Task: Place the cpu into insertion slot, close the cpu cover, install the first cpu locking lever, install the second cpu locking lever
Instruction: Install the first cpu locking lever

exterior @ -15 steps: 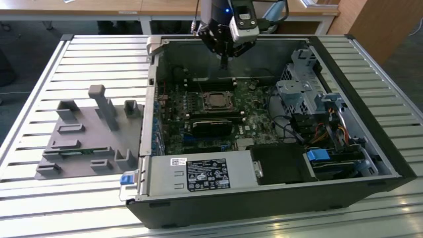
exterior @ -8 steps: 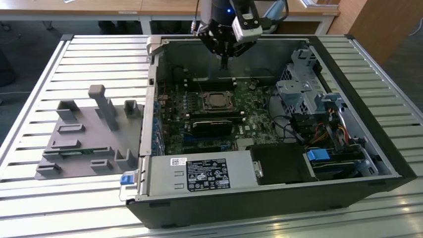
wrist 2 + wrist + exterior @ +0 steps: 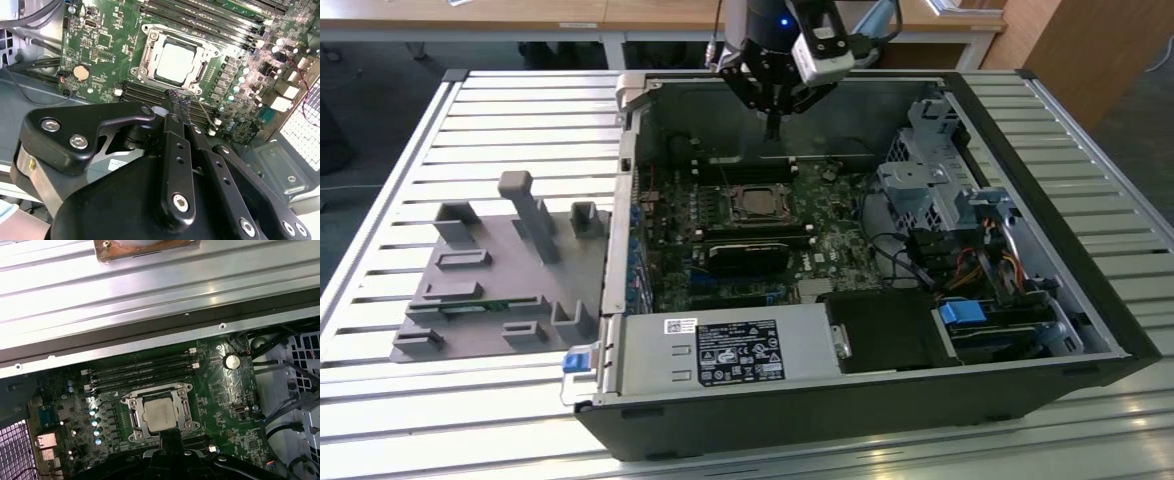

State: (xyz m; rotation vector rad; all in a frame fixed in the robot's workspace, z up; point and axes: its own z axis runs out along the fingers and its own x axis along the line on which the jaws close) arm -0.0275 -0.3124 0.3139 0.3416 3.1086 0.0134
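One square cpu (image 3: 754, 203) lies flat in the insertion slot (image 3: 778, 207) on the motherboard (image 3: 841, 240), silvery top facing up. Being square, it has no long axis; its edges run parallel to the black memory slots (image 3: 750, 237) beside it. In both wrist views the cpu cover (image 3: 150, 60) (image 3: 134, 415) lies flat around the chip, which shows through its window.

In the exterior view the hand (image 3: 774, 128) hovers over the open computer case (image 3: 854, 410), at about 12 o'clock from the cpu, well apart and touching nothing. In the second wrist view its fingertips (image 3: 172, 95) are pressed together, empty, pointing toward the socket.

At 6 o'clock from the cpu, a black-and-white label (image 3: 736, 352) on the power supply carries print too small to read. The case stands on a slatted tabletop (image 3: 400, 400), with a grey fixture (image 3: 494, 290) at 9 o'clock.
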